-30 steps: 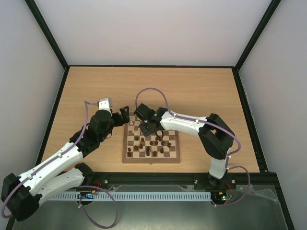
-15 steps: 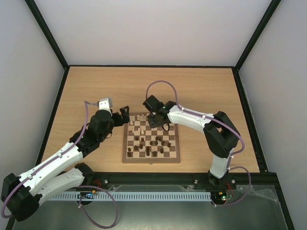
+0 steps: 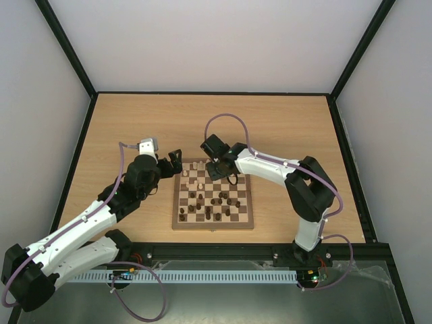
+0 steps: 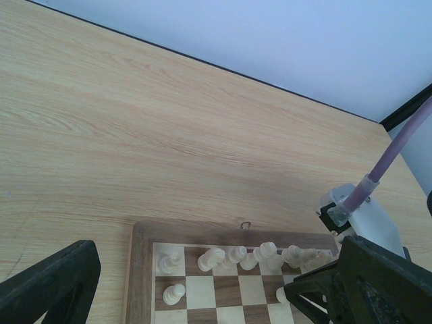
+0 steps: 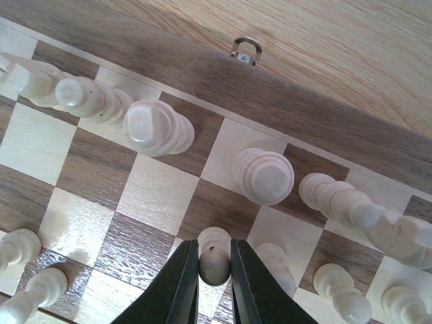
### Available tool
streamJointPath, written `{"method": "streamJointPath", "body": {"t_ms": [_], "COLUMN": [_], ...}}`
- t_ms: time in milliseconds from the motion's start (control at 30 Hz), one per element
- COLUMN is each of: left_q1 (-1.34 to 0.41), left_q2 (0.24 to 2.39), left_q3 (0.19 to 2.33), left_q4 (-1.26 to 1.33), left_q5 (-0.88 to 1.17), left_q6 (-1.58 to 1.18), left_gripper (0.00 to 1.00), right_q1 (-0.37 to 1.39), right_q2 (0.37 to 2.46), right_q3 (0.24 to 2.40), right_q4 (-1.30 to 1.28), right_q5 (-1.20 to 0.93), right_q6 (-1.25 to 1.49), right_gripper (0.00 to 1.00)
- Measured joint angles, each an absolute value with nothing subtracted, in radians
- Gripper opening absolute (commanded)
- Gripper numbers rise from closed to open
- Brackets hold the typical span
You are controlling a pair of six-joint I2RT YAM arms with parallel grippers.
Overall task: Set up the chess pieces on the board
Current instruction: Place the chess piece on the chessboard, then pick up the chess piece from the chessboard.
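On the desk (image 3: 283, 121), the board (image 3: 213, 226) is seen lying in front of the two arm bases, with its far edge turned away from them. Along that far edge a row of pale cream pieces (image 5: 160, 128) is lined up, some of them leaning, and a small metal latch (image 5: 244, 48) is fixed to the border there. Dark brown pieces (image 3: 217, 201) are scattered over the middle and near squares.

The right pincer (image 5: 214, 266) is held low over the second row from the far edge, its fingers pressed against the head of a pale pawn (image 5: 214, 260), which is pinched between them. Whether the pawn's base touches the square cannot be told. More pale pawns stand to either side in the same row.

The left pincer (image 3: 175, 160) is held spread wide and empty just beside the board's far left corner.
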State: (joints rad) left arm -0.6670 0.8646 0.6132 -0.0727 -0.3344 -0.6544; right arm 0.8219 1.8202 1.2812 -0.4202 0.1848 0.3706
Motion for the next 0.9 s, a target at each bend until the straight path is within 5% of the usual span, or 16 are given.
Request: {"method": "streamJointPath", "body": {"t_ms": [167,667,900], "left_q1": [-0.667,-0.667,-0.667], "left_q2": [0.865,0.865,0.865], "left_q3": [0.613,0.613,0.613], "left_q4": [-0.073,-0.073,-0.073], "left_q5": [-0.334,-0.334,-0.334], "left_q6": [-0.654,-0.654,-0.654], "left_gripper": [0.99,1.00,0.99], "right_q1": [0.822,0.818,0.863], "right_q2": [1.835,1.828,1.723], "right_q3": [1.281,1.279,1.276], "right_q4": [-0.419,-0.417,-0.422], "right_q5": [0.183,0.167,0.157], "right_q6": [0.371,0.370,0.369], "right_gripper": [0.16,0.41,0.37]}}
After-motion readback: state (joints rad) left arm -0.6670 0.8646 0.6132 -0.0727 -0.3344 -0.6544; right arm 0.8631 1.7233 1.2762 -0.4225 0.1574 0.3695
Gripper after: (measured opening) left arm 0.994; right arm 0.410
